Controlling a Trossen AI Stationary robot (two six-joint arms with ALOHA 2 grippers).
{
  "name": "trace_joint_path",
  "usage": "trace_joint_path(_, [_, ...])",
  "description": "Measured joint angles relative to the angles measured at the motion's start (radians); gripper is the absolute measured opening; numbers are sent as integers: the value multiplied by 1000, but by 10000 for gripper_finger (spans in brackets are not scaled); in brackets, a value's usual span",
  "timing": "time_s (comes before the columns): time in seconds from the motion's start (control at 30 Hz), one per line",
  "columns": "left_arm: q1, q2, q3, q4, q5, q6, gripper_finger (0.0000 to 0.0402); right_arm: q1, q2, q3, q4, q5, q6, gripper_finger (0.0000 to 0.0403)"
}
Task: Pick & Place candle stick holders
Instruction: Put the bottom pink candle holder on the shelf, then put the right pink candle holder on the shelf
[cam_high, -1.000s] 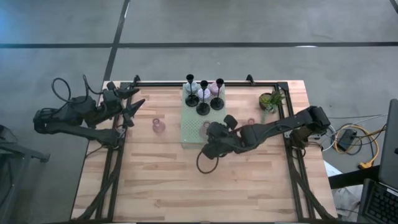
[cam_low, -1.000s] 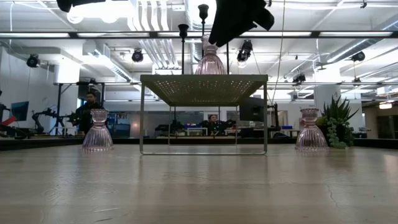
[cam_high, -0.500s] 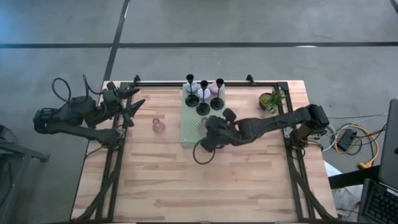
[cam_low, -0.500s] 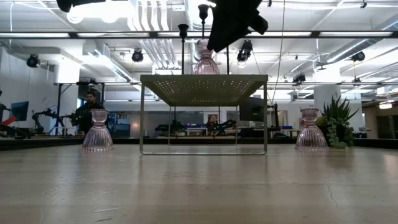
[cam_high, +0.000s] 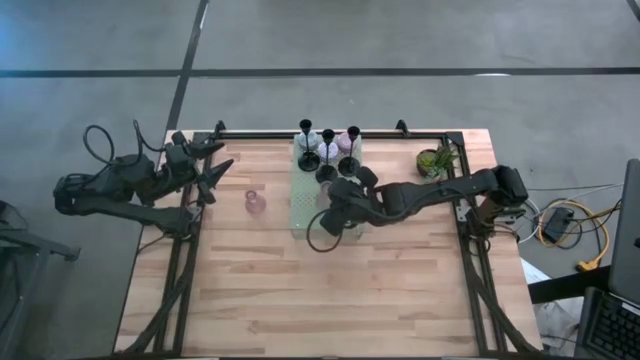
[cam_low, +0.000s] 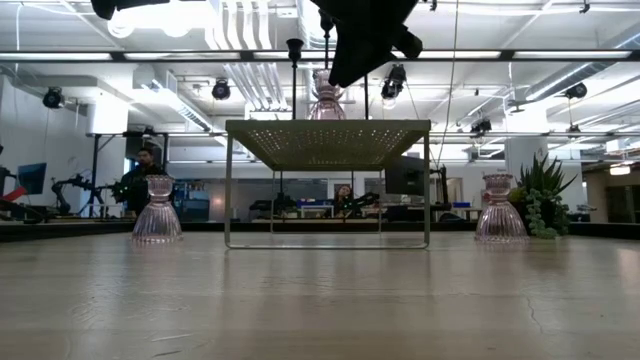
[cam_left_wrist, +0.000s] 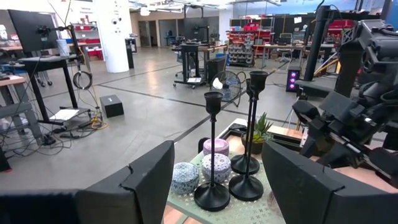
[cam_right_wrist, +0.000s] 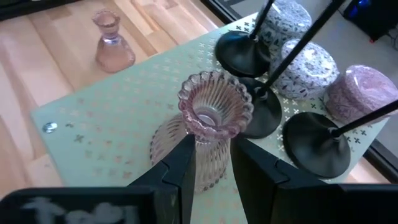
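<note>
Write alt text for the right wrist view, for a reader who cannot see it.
The right end effector grips a ribbed pink glass candle holder above a pale green perforated mat. Three black thin-stemmed holders and three round pastel holders crowd the mat's far side. Another pink glass holder stands on the wooden table beyond.

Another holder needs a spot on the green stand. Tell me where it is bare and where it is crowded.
Bare: the stand's near half, around the pink glass holder gripped by the right hand. Crowded: the far edge, where three black candlesticks and round pastel holders stand packed.
</note>
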Motion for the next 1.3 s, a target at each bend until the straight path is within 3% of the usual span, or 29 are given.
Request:
trace_joint_path(0.27, [0,0,0,0,0,-2,248,-19,0,-9,1,-11,6,93])
trace_joint_path(0.43, [0,0,0,0,0,-2,248,31,-53,-7,-9,-7,20,93])
trace_joint_path(0.63, [0,0,0,0,0,-2,248,104,-177,-19,-284,27,202,90])
trace_joint_path(0.77, [0,0,0,0,0,-2,248,213,-288,-159,-436,142,496,88])
trace_joint_path(0.93, [0,1,0,0,0,16,248,338,-428,-429,-348,312,748,91])
trace_joint_path(1.3, [0,2,-2,-2,-41,-3,248,354,-522,-759,-304,258,1059,95])
